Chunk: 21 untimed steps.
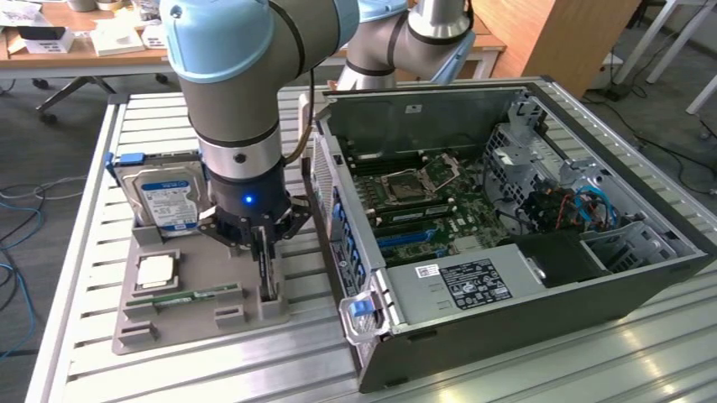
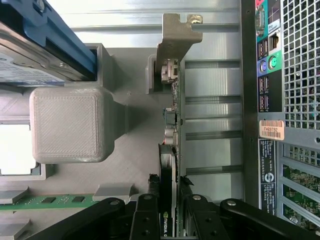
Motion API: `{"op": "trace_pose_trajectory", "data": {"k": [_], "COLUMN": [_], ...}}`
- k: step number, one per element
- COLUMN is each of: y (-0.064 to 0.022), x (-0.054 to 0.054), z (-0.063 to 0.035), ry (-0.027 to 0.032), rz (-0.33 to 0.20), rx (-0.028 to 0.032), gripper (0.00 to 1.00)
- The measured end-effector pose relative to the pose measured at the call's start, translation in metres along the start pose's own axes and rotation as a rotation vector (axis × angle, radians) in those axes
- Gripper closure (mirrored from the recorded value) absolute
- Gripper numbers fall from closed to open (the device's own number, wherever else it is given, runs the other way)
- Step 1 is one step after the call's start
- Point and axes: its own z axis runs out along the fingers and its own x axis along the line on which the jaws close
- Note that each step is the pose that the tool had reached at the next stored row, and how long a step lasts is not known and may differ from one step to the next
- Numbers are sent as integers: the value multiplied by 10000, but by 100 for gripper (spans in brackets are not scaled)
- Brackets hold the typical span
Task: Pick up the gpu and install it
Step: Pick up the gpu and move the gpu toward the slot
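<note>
Pinching the upright gpu (image 2: 173,160) between the jaws. Sitting in the grey holder (image 1: 196,269), nine o'clock from the computer case (image 1: 526,336).

- One gpu (image 1: 264,267) (image 2: 175,127), a thin dark circuit card with a silver metal bracket at one end.
- One silver hard drive (image 1: 168,197) (image 2: 30,55) with a blue label.
- One slim green memory stick (image 1: 191,297) (image 2: 45,201).
- One square silver processor chip (image 1: 154,273).
- One grey plastic holder tray (image 1: 215,273) (image 2: 65,125).
- One open dark-grey computer case (image 1: 560,315) (image 2: 300,60).
- One pale-blue and grey robot arm (image 1: 230,92) with one black end effector (image 1: 264,243) (image 2: 169,196).
- One slatted aluminium worktop (image 1: 146,117).
</note>
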Motion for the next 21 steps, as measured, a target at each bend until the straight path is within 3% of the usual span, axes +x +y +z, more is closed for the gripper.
{"op": "trace_pose_trajectory", "data": {"k": [11,16,21], "y": [2,7,16], "x": [-4,-9,-17], "z": [-29,-177,-387], "ry": [-1,-1,-14], "rz": [1,0,-1], "rx": [0,-1,-1], "gripper": [74,74,74]}}
